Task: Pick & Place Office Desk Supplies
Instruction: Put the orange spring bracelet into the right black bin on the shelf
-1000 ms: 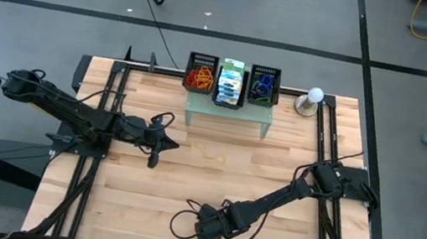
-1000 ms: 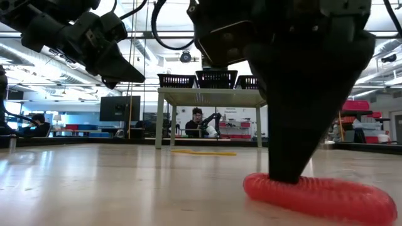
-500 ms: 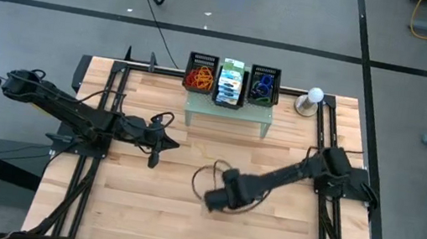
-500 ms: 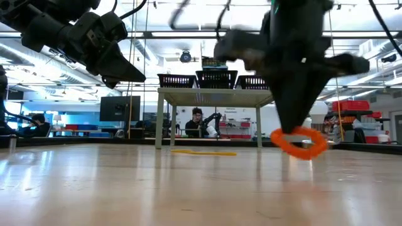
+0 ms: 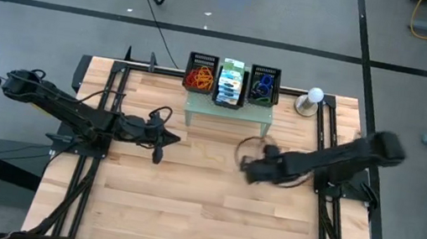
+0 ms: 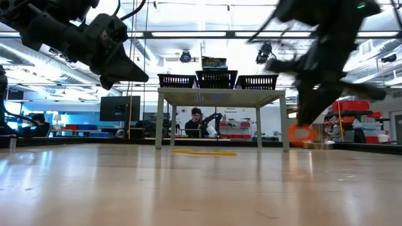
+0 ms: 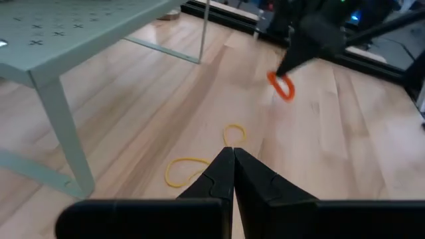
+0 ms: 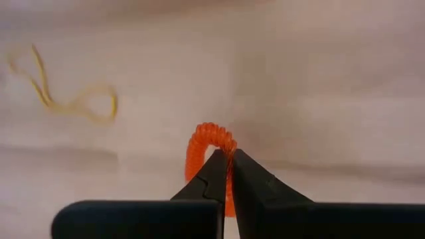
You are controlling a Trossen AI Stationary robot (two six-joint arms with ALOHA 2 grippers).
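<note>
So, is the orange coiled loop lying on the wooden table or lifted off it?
Lifted. The right gripper is shut on the orange coiled loop, and the low view shows the loop hanging above the wooden table.

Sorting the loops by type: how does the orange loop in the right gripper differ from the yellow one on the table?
The orange loop is thick and coiled; the yellow loop is a thin, smooth band. The orange one hangs off the table, pinched in the shut right gripper; the yellow one lies loose and twisted on the wood, ungripped. Both are small closed loops.
</note>
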